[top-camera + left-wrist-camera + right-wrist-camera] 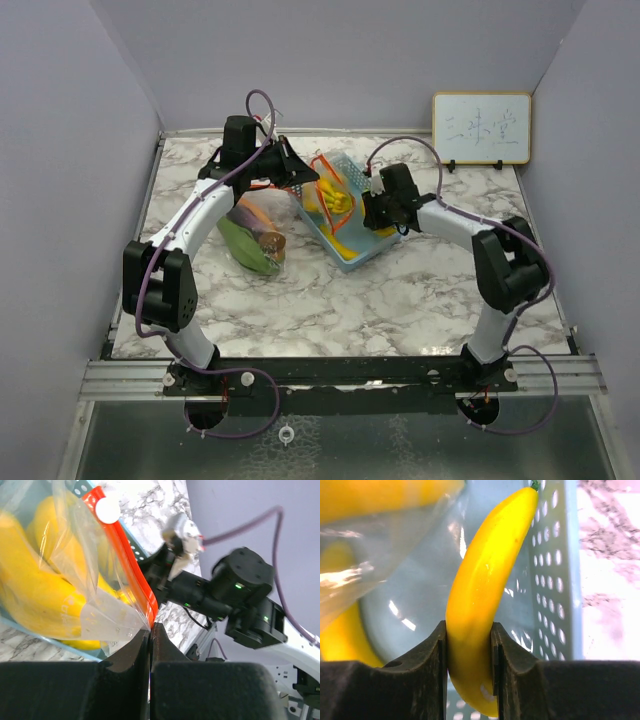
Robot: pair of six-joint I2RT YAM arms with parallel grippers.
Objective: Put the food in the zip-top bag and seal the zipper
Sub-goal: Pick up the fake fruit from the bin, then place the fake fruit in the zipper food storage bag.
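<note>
A banana (485,580) is gripped by the right claw (468,650).
Its length runs straight out from the claw, stem farthest; the bag (100,615), holding bananas (30,585), is pinched by the left claw (150,632).

We are looking at a robot test cell in a lab. Plain grey partition walls (350,60) box in a marble-pattern table (400,300). A small handwritten whiteboard (481,127) stands beyond the right gripper (366,208), and a slotted aluminium rail (340,375) runs along the table's near edge.
</note>
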